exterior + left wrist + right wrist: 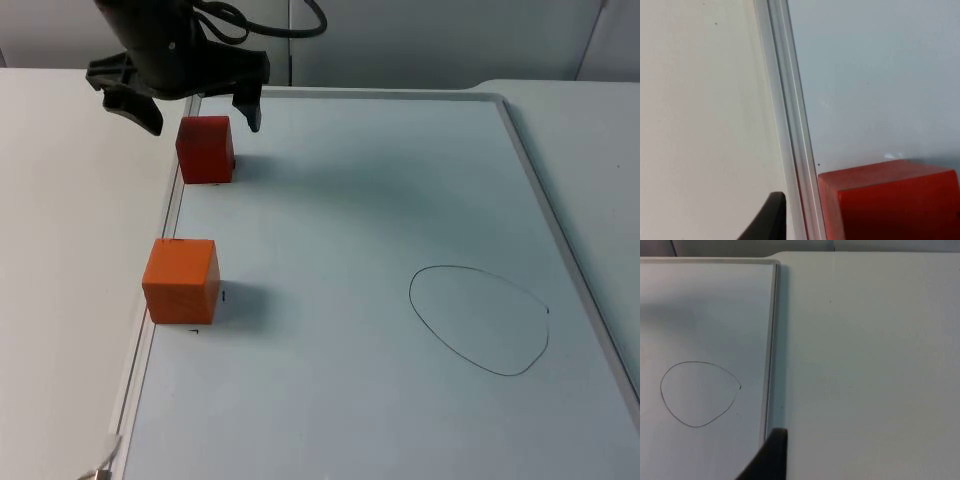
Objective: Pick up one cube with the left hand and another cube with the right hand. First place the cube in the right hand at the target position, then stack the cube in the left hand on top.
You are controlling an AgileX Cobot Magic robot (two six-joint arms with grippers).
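Left gripper (200,115) hung wide open just above the dark red wooden cube (205,150) at the white board's (380,200) left edge. Orange wooden cube (181,280) sat nearer along that edge, well apart from the hand-drawn oval outline (480,320). Right gripper's state: open.

The setting is a robotics laboratory test bench, not a home or a shop. A plain white table (60,250) carries a framed whiteboard (350,250) used as the work surface, with a hand-drawn oval outline (480,320) marking a position at the centre right of the top view and small pen ticks beside the two plain test cubes, red (206,150) at the upper left and orange (181,280) at the centre left. A bare grey partition wall (450,40) closes the bench along the upper edge of the frame.
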